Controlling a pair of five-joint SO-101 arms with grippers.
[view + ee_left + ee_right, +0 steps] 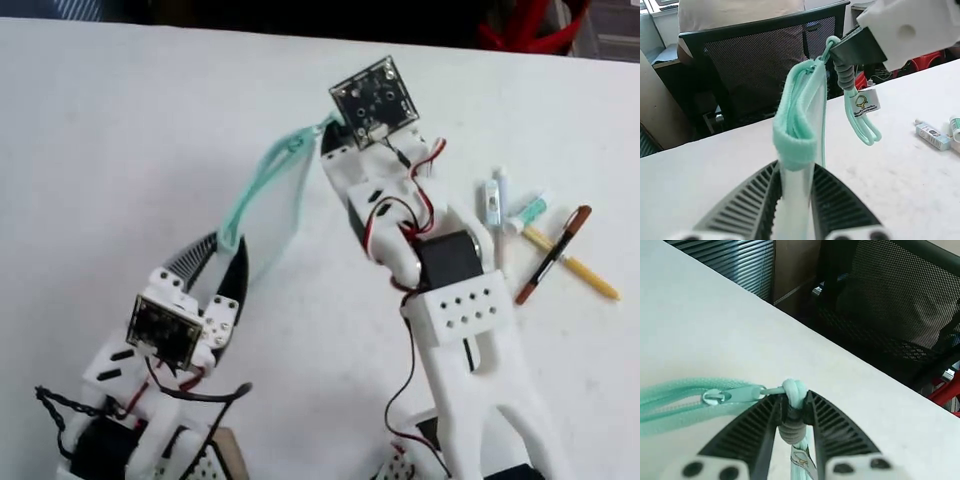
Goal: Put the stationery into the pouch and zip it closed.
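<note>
While the left tool (796,172) is pinching one end of the pouch (268,205) and the right tool (794,402) is clamping the zip cord (791,388) at the other, its long axis is running between them; the stationery (545,240) is lying on the bench (120,120) beside the right arm (470,320).

Right gripper (793,402): black ribbed fingers (756,429) pinched on the pull cord (792,388), which is knotted, mint above grey.
Zip slider (715,397): tied to the cord, sitting on the mint edge of the pouch (670,401).
White desk (715,315) beneath; black mesh chair (890,305) beyond the desk's edge.
</note>
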